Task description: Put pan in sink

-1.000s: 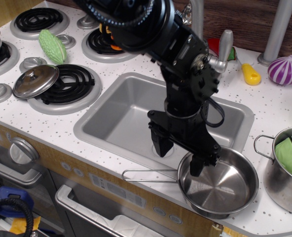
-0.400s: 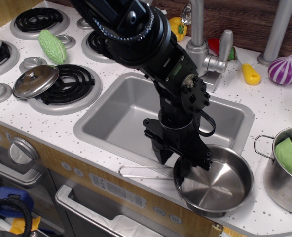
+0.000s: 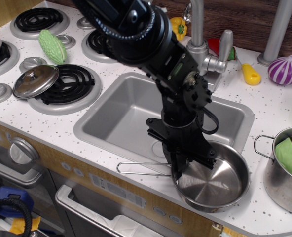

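Pan point(image 3: 212, 182): on the desk point(image 3: 264, 212) at the front edge, right of the sink point(image 3: 121, 116); hand point(image 3: 185, 165) narrowed on its near-left rim where the handle joins, grasp step; next, judged: lift and carry left-back over the basin.

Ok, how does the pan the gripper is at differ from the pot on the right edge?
The pan is shallow; the pot is deeper with taller walls. The pan has a long thin wire-loop handle pointing left; the pot shows a small loop handle on its side. The pan is empty with the gripper at its rim; the pot holds something green and stands untouched. Both are shiny steel and sit on the white speckled counter.
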You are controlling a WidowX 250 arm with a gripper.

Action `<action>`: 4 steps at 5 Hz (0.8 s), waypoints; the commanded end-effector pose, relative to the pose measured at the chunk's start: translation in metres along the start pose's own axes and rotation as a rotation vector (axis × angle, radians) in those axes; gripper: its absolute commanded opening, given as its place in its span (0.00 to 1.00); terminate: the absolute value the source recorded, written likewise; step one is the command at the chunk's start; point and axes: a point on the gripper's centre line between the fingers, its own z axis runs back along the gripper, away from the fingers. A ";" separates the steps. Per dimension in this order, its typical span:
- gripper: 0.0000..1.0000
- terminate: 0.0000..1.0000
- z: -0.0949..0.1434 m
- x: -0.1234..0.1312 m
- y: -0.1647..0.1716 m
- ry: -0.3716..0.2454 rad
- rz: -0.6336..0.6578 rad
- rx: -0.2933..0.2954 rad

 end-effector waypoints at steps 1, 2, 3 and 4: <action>0.00 0.00 0.027 0.019 0.047 0.001 -0.082 -0.020; 0.00 0.00 0.027 0.036 0.089 -0.010 -0.168 -0.034; 0.00 0.00 0.017 0.053 0.115 -0.039 -0.226 -0.030; 0.00 0.00 0.000 0.062 0.115 -0.090 -0.245 -0.045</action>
